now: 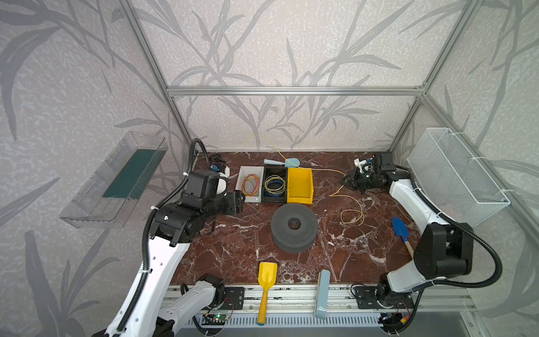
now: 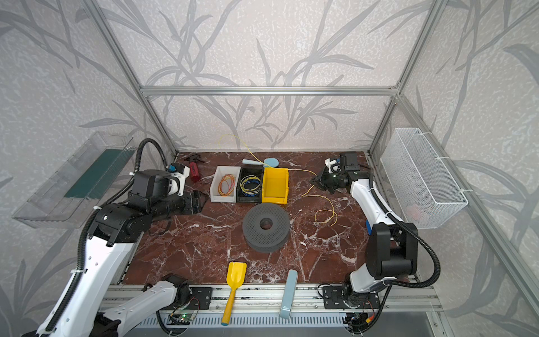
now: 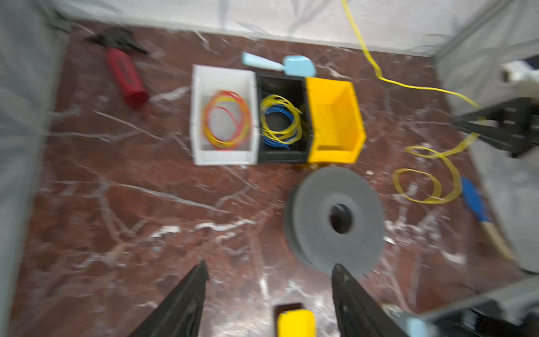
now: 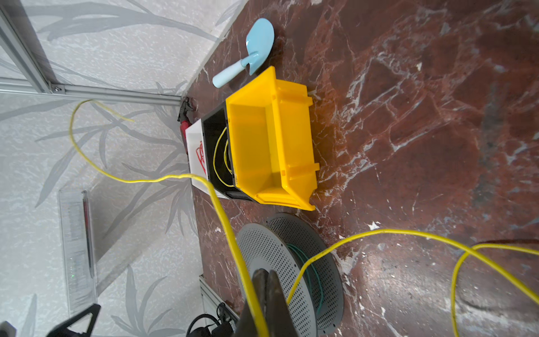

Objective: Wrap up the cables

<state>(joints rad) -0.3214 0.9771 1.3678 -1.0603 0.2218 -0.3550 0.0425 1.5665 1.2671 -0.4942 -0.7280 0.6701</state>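
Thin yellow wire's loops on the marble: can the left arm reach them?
Probably, but not straight across: the grey perforated spool sits between the open left gripper and the thin yellow wire's loops.

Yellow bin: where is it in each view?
In a top view: yellow bin, back centre, right end of the bin row.
In a top view: yellow bin, same spot.
Left wrist: yellow bin, beside the black bin.
Right wrist: yellow bin, mid-picture.
Landmark: gray spool, just before it.

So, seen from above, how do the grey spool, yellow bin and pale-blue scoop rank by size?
In a top view:
1. grey spool, largest
2. yellow bin
3. pale-blue scoop, smallest, though it lies farthest back
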